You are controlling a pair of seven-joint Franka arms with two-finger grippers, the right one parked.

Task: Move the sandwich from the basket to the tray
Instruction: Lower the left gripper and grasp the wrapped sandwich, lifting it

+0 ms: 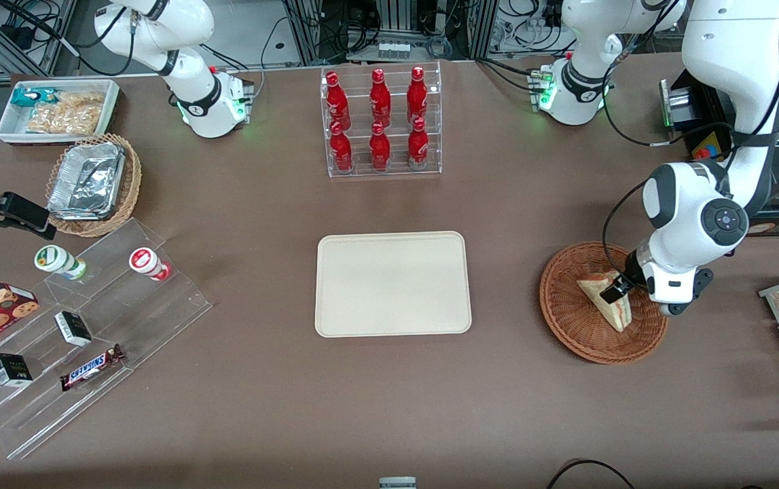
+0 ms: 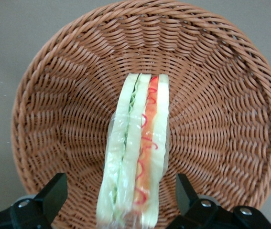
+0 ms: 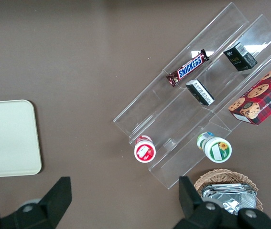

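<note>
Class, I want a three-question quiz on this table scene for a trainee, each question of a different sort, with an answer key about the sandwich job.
1. True or false: the sandwich already lies on the tray.
2. Multiple choice: the hand is A) above the tray, B) down in the basket with one finger on either side of the sandwich, C) at the rack of red bottles.
3. Short answer: are the fingers pressing on the sandwich?

Key
1. False: it is in the basket, and nothing lies on the tray.
2. B.
3. No. The hand is open, with a gap showing between each finger and the sandwich.
</note>
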